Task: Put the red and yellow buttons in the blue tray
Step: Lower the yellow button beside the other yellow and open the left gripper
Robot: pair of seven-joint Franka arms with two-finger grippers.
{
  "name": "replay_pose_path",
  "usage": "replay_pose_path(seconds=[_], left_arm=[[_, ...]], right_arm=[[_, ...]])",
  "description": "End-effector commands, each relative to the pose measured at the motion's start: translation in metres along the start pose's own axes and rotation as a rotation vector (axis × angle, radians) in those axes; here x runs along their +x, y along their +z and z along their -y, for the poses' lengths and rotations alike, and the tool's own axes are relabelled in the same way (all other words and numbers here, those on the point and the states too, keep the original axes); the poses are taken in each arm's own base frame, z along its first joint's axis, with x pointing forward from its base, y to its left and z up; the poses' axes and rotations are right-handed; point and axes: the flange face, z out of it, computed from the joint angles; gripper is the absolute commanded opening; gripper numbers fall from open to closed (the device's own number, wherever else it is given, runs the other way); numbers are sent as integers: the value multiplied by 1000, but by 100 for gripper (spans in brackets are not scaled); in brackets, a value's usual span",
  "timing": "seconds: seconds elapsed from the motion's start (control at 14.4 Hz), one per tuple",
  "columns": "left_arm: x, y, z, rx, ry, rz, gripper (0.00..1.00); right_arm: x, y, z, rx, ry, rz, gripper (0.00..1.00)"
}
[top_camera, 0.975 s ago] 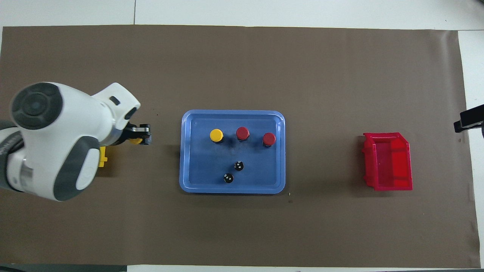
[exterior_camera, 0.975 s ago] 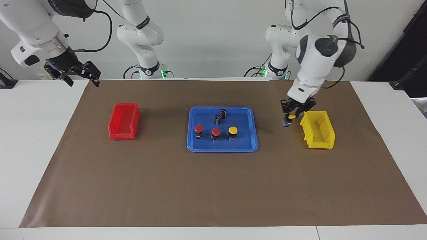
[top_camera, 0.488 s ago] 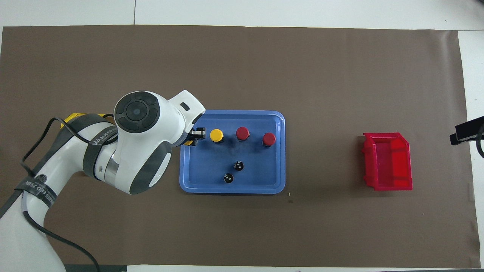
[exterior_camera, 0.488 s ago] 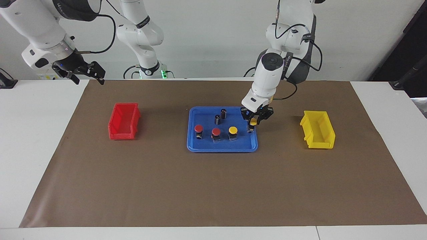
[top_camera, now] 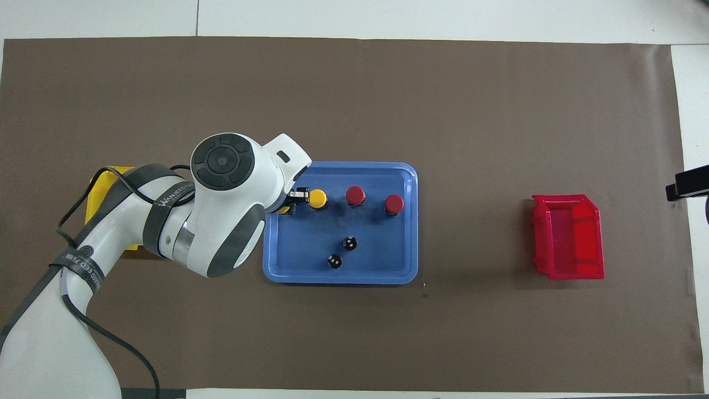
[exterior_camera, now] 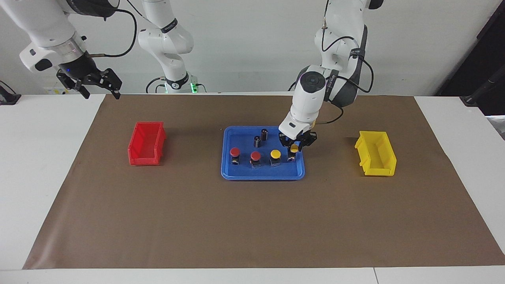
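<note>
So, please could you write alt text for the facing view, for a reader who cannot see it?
The left gripper holds a yellow button low over the blue tray, beside a row of two red buttons and one yellow button. The open right gripper waits above the table's edge, near the red bin.

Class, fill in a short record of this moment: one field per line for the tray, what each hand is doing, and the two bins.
blue tray: holds two red buttons, one yellow button, two dark cylinders
left hand: shut on second yellow button, over the tray's edge
right hand: open, waiting past the red bin
yellow bin: looks empty
</note>
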Motion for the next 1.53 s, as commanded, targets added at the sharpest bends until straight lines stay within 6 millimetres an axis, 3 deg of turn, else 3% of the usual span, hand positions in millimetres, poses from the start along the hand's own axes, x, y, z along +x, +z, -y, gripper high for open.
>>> replay_pose_path(seconds=[0.0, 0.35, 0.42, 0.49, 0.56, 0.63, 0.98, 1.18, 1.32, 1.46], left_arm=[[8, 9, -5, -14, -15, -17, 1], [11, 15, 3, -15, -25, -22, 6], [13, 15, 4, -18, -26, -29, 18], [14, 15, 6, -21, -29, -34, 40], [13, 17, 6, -20, -31, -33, 54], [13, 16, 6, -21, -34, -34, 60], [12, 10, 5, -20, -35, -30, 74], [13, -2, 13, -14, -42, -21, 99], [18, -13, 30, -10, -52, -23, 100], [20, -43, 61, -12, -30, -24, 100]], right_arm=[[0, -2, 3, 1, -3, -13, 100], [3, -3, 6, 0, -10, -13, 100], [4, -3, 7, -2, -11, -13, 100], [4, -3, 7, -8, -12, -15, 100], [4, -4, 7, -13, -10, -19, 100], [4, -5, 6, -13, -5, -24, 100], [5, -4, 6, -10, 4, -24, 100], [5, -4, 6, -10, 4, -24, 100], [4, -4, 6, -10, 4, -23, 100], [4, -4, 6, -10, 4, -23, 100]])
